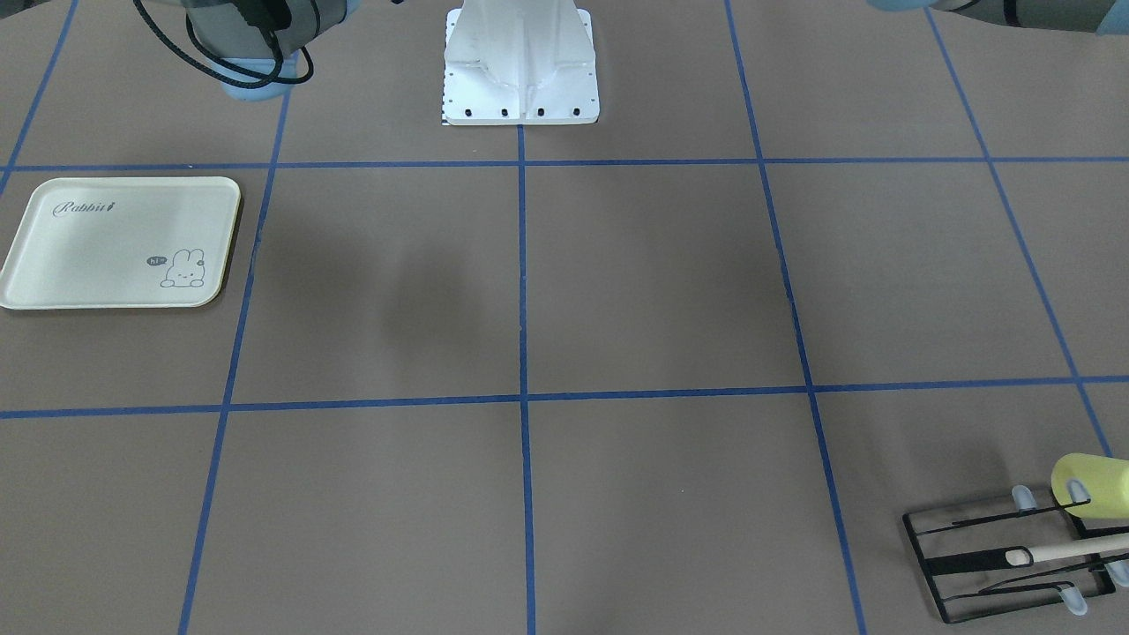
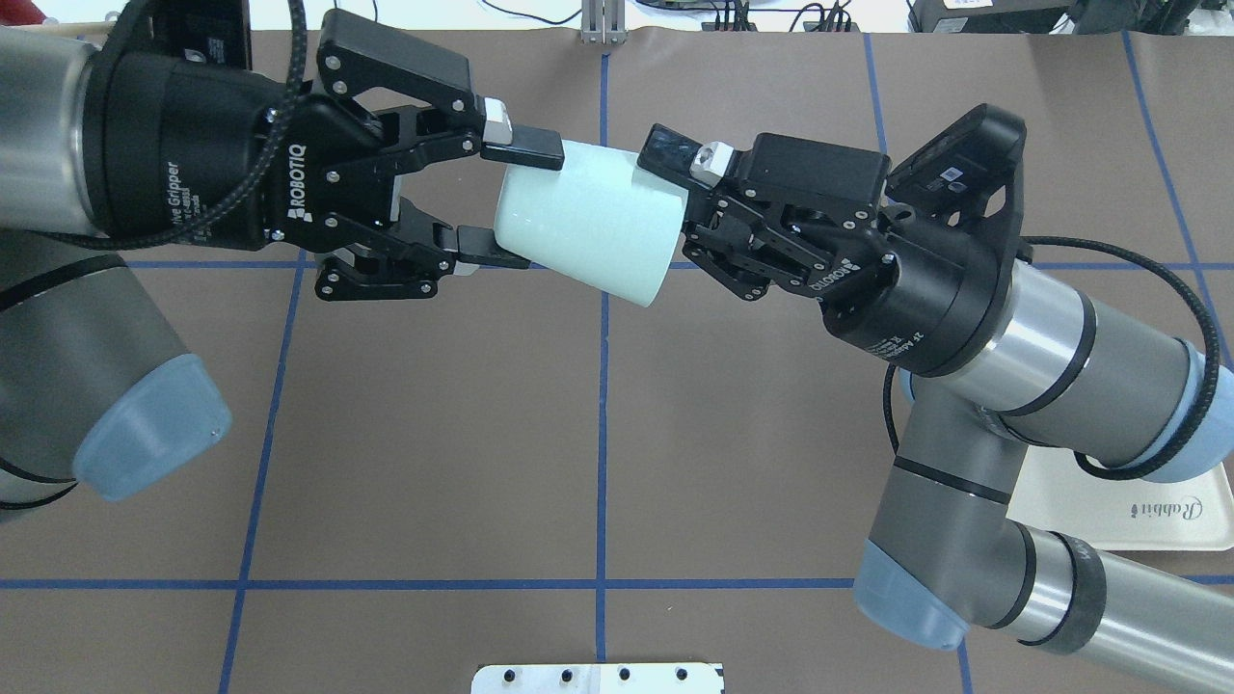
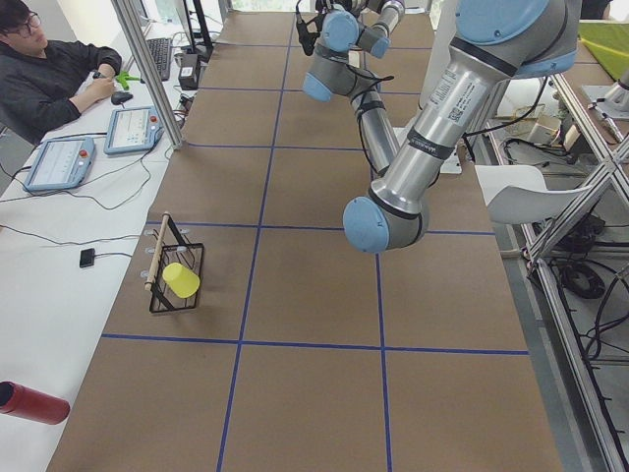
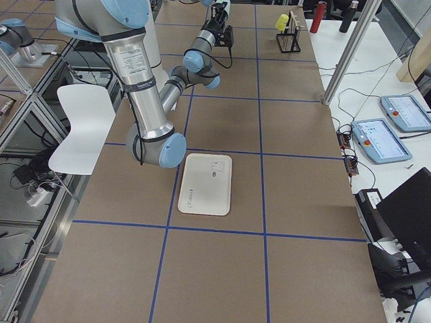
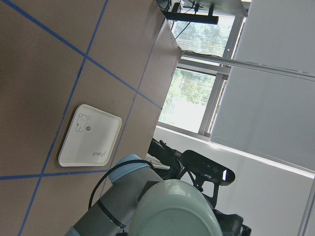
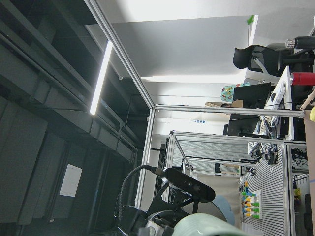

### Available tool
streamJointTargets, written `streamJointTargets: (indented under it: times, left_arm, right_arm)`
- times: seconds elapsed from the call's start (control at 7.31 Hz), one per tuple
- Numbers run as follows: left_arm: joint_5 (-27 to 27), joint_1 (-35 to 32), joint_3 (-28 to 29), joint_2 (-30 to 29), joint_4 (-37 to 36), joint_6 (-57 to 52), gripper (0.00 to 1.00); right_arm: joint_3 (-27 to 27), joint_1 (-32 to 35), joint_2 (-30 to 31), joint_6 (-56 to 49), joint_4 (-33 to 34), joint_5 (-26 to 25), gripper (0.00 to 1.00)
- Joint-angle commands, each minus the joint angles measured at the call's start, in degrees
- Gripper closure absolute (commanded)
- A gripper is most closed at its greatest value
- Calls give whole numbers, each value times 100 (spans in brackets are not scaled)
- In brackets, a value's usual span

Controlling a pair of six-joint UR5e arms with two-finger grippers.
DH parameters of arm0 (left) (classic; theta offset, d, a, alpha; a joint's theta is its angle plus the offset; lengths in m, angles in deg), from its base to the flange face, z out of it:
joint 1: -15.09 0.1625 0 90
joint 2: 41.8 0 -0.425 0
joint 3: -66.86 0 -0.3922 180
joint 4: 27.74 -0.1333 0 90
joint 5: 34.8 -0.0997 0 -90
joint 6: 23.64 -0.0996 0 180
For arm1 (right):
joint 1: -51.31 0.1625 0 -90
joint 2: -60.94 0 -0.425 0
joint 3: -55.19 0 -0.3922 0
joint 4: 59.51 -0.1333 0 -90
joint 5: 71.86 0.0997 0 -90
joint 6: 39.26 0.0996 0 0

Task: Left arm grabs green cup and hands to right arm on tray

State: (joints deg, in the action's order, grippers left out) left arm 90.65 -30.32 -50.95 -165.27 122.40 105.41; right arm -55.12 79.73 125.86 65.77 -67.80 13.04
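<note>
Green cup [image 2: 583, 226], probably light, smooth and slippery, was pinched at its narrow base by the left gripper [image 2: 506, 200]; the right gripper [image 2: 683, 198] was at its rim, closure unclear.

**Table top** [image 1: 670, 282]: brown, marked into large squares by blue tape lines [image 1: 522, 265].

**Black wire rack** [image 1: 997, 564]: stands by the operators' edge of the table, toward the end on the robot's left.

**Yellow cup** [image 1: 1089, 485]: rests tilted on the rack, at its outer end.

**Pale wooden stick** [image 1: 1072, 551]: lies along the rack, just beside the yellow cup.

**White side bench** [image 3: 59, 295]: runs along the operators' edge. It carries two control tablets [image 3: 59, 162] [image 3: 136, 129], a small black object [image 3: 87, 258] and a red bottle [image 3: 29, 403] standing upright.

**Person** [image 3: 49, 74]: dark top and glasses, seated at the bench.

**White curved panel** [image 4: 84, 128]: beyond the robot's edge of the table.
</note>
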Motion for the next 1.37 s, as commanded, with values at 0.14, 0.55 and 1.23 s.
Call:
streamJointTargets:
  times: [0.14,0.55,1.23]
  left_arm:
    - [-12,-3,-84,-12,-28,-1168,0]
    - [-3,-38,-76,76,-46,-1285,0]
    - [-12,-222,-23,585,-142,-2477,0]
  right_arm:
    - [1,-3,29,-18,3,9,100]
    - [-16,14,47,-9,-6,0,100]
    - [-43,750,126,0,1931,349,100]
